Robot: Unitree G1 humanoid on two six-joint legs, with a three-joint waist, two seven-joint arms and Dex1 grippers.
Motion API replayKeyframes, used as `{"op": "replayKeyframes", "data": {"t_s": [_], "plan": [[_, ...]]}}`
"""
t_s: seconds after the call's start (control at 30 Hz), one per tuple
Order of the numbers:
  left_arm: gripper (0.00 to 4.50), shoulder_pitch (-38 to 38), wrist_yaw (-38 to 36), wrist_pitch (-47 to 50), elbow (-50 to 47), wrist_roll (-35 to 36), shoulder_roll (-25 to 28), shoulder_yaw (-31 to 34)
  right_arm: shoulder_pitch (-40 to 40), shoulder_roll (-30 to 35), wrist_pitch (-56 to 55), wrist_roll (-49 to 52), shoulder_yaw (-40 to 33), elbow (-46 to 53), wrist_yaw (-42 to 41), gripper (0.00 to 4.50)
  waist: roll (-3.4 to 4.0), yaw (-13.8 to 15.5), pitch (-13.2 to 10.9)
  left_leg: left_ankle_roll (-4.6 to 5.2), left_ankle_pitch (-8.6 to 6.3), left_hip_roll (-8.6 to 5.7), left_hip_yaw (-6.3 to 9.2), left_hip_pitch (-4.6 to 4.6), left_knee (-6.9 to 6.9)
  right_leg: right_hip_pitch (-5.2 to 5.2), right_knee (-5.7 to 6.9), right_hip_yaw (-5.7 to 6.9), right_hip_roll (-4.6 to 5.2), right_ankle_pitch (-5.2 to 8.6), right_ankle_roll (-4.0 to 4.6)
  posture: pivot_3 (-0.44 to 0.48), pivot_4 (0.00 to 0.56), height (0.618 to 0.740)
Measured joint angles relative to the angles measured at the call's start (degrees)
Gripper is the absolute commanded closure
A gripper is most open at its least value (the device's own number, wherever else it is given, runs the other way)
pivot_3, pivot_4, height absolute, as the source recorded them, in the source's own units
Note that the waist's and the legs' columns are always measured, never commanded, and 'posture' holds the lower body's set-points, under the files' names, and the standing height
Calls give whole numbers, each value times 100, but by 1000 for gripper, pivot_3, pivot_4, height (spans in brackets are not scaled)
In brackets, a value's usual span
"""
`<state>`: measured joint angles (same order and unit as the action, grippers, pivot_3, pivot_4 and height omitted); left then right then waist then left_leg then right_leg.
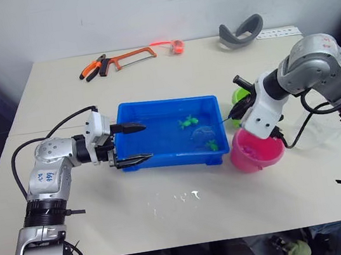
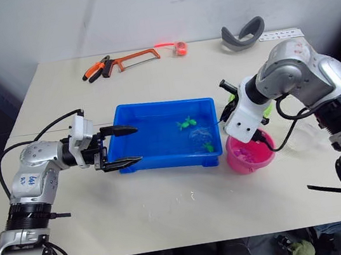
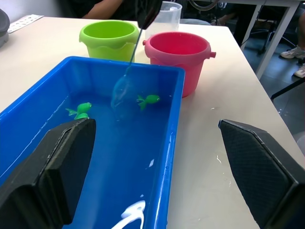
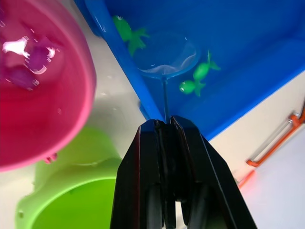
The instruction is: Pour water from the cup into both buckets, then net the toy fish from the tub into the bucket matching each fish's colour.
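The blue tub point(image 1: 155, 107) sits mid-table with water in it. Three green toy fish point(image 1: 188, 122) point(image 1: 212, 145) float near its right end. My right gripper point(image 4: 164, 125) is shut on the net's thin handle, and the net hoop point(image 1: 200, 134) dips into the water between the fish. The pink bucket point(image 1: 258, 153) stands right of the tub with purple fish point(image 4: 24, 62) inside. Behind it, my right arm partly hides the green bucket point(image 3: 107, 38). The clear cup point(image 3: 167, 13) stands beyond both buckets. My left gripper point(image 1: 131, 145) is open, straddling the tub's front-left corner.
A hacksaw point(image 1: 134, 57), pliers point(image 1: 94, 68) and a small red object point(image 1: 176, 47) lie along the table's back edge, with a grey curved band point(image 1: 241, 32) at the back right. Water drops point(image 1: 184, 196) dot the table in front of the tub.
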<state>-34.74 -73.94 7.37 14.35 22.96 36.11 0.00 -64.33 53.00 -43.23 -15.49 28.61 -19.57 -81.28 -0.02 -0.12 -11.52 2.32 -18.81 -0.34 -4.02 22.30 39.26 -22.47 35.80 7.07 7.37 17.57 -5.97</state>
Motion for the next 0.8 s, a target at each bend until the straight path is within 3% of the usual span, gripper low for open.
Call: {"op": "replayKeyframes", "data": {"t_s": [0.27, 0.8], "plan": [[14, 23, 23, -2, -3, 1, -24, 0, 202, 110, 953, 683, -13, 572, -671, 4500, 0, 2, 0, 0, 0, 0, 1, 0, 5, 1, 3, 2, 2, 0, 0, 0, 150, 740], [14, 170, 88, 8, -43, 6, -21, 5, 445, 22, 3711, 1286, -500, 780, -733, 4500, 0, 1, 0, 0, 0, -1, 1, 1, 7, 0, 6, 2, 3, 0, 0, 0, 150, 740]]}}
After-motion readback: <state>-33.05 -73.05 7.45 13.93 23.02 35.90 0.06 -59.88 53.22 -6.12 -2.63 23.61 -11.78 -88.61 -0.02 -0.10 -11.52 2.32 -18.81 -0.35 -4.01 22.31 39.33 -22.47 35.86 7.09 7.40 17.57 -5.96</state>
